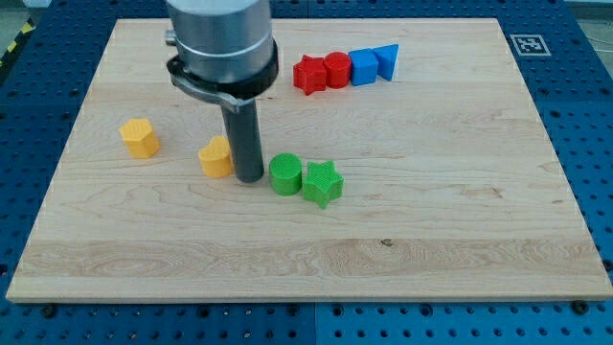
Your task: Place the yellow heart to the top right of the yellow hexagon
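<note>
The yellow hexagon sits on the wooden board at the view's left. The yellow heart lies to its right and slightly lower, partly hidden by the rod. My tip rests on the board right against the heart's right side, between the heart and the green cylinder.
A green star touches the green cylinder on its right. At the view's top a row holds a red star, a red cylinder, a blue cube and a blue triangle.
</note>
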### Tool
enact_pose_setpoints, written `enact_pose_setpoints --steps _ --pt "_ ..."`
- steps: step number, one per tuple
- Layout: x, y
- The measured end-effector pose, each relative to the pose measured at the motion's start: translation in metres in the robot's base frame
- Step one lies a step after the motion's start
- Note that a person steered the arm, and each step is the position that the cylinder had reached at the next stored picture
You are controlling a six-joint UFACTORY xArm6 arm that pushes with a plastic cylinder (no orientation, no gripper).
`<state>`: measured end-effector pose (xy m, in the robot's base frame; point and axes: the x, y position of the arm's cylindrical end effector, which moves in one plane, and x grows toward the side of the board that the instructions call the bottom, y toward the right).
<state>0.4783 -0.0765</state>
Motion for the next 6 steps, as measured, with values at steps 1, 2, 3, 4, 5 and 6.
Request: enact_pose_setpoints --steps 1,2,3,4,5,6 --pt "-0.001 -0.015" --pt "0.001 -0.026" --pt "0.007 -0.036" --pt "-0.002 -0.05" --pt "-0.03 -0.059" --pt "-0.038 -0.063"
